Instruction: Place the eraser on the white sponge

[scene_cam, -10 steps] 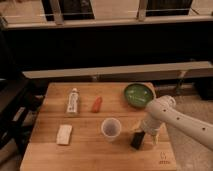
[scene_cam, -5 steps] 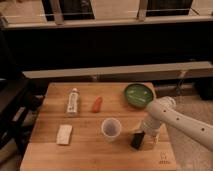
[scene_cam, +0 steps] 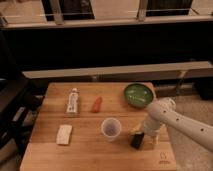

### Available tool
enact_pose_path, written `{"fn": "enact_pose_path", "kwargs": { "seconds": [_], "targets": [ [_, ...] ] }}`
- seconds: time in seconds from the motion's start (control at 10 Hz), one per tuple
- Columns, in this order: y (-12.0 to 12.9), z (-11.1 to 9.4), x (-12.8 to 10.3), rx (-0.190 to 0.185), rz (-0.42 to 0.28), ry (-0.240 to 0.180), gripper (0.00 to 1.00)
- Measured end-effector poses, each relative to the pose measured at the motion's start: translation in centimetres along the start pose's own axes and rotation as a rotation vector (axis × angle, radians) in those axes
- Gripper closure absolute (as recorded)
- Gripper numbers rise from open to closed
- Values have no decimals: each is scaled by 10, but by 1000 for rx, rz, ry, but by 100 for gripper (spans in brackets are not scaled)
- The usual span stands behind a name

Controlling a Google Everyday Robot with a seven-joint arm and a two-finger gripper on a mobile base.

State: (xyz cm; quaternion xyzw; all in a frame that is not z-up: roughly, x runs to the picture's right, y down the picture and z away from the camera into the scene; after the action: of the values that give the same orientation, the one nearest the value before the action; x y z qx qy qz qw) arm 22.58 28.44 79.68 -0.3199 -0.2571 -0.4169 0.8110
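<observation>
The eraser (scene_cam: 137, 140) is a small black block on the wooden table (scene_cam: 90, 155), right of the clear cup (scene_cam: 110, 128). My gripper (scene_cam: 142, 138) is down at the eraser, its white arm coming in from the right. The white sponge (scene_cam: 64, 134) lies flat near the table's left front, far from the gripper.
A white tube with a label (scene_cam: 73, 102) lies at the back left. An orange-red oblong piece (scene_cam: 97, 103) lies beside it. A green bowl (scene_cam: 139, 94) stands at the back right. A dark bench runs behind the table.
</observation>
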Motion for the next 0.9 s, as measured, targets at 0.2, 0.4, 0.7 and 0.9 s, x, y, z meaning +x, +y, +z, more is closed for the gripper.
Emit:
{"fn": "enact_pose_path", "kwargs": {
  "seconds": [0.2,0.4,0.7,0.9],
  "targets": [
    [-10,-6,-7,-29,-10,45,53],
    [-14,-7,-7,-36,-18,54,71],
    [-14,-12,-6,-17,-37,58,98],
    [-20,-33,-3,61,-69,83,100]
  ]
}}
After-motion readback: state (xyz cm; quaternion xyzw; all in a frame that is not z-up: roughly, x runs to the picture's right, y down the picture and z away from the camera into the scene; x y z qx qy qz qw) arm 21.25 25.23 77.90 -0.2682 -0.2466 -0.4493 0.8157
